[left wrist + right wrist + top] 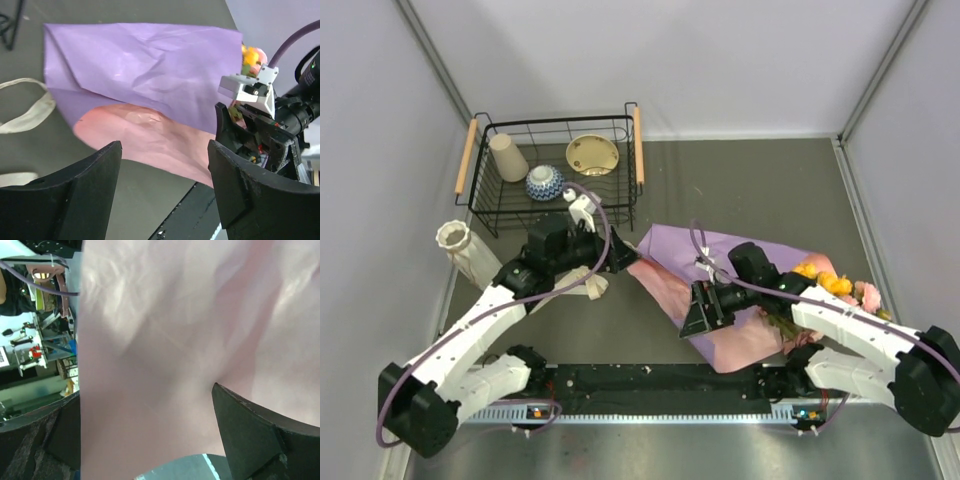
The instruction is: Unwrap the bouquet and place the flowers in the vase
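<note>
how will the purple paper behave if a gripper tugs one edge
Probably floppy and light: the purple paper is creased and lies folded flat. A tug may drag the flowers lying in it. It looks thin, so it could tear.

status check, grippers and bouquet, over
Left gripper open, empty, near the purple paper. Right gripper open over its pink side. Bouquet lying flat, ribbon off, roses still wrapped. Vase far left, no flowers in it.

The lilac-purple paper bouquet (720, 270), pink inside, lay flat in the middle, its yellow and pink roses (832, 283) pointing right; the cream ribbed vase (470, 252) stood far left
</note>
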Available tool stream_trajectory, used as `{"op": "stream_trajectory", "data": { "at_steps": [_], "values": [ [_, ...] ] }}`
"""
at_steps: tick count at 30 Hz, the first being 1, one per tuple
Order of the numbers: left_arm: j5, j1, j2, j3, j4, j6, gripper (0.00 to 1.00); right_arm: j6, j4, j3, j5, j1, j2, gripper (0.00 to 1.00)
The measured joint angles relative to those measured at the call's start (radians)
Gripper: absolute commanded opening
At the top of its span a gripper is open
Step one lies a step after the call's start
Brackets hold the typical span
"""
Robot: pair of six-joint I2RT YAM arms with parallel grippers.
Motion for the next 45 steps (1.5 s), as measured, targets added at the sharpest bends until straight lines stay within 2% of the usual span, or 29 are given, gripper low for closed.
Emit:
{"op": "stream_trajectory", "data": {
  "at_steps": [3, 6, 8, 10, 13, 21, 28, 34, 40, 45],
  "values": [
    [0.049, -0.035, 0.069, 0.029, 0.023, 0.009, 0.71, -0.027, -0.028, 0.043, 0.005, 0.024, -0.002, 0.99],
    [0.072, -0.084, 0.160, 0.044, 0.041, 0.012, 0.69, -0.045, -0.072, 0.095, 0.082, 0.028, -0.035, 0.99],
    [0.072, -0.134, 0.235, 0.050, 0.047, 0.019, 0.66, -0.053, -0.104, 0.127, 0.166, 0.029, -0.068, 0.99],
    [0.059, -0.185, 0.307, 0.051, 0.045, 0.023, 0.64, -0.054, -0.140, 0.161, 0.320, 0.025, -0.103, 0.99],
    [0.033, -0.229, 0.388, 0.051, 0.020, 0.022, 0.63, -0.041, -0.170, 0.164, 0.444, 0.002, -0.117, 0.99],
    [-0.100, -0.235, 0.391, 0.028, -0.038, 0.024, 0.63, 0.090, -0.372, 0.130, 0.807, -0.018, -0.135, 0.99],
    [-0.155, -0.235, 0.420, -0.005, -0.042, 0.023, 0.66, 0.272, -0.418, -0.012, 0.838, -0.018, -0.218, 0.99],
    [-0.161, -0.235, 0.433, -0.008, -0.036, 0.021, 0.70, 0.322, -0.409, -0.086, 0.835, -0.018, -0.220, 0.99],
    [-0.172, -0.235, 0.433, -0.008, -0.035, 0.021, 0.71, 0.296, -0.189, -0.152, 0.772, -0.019, -0.281, 0.99],
    [-0.176, -0.235, 0.409, -0.009, -0.036, 0.017, 0.73, 0.255, 0.072, -0.135, 0.738, -0.044, -0.205, 0.99]
  ]
}}
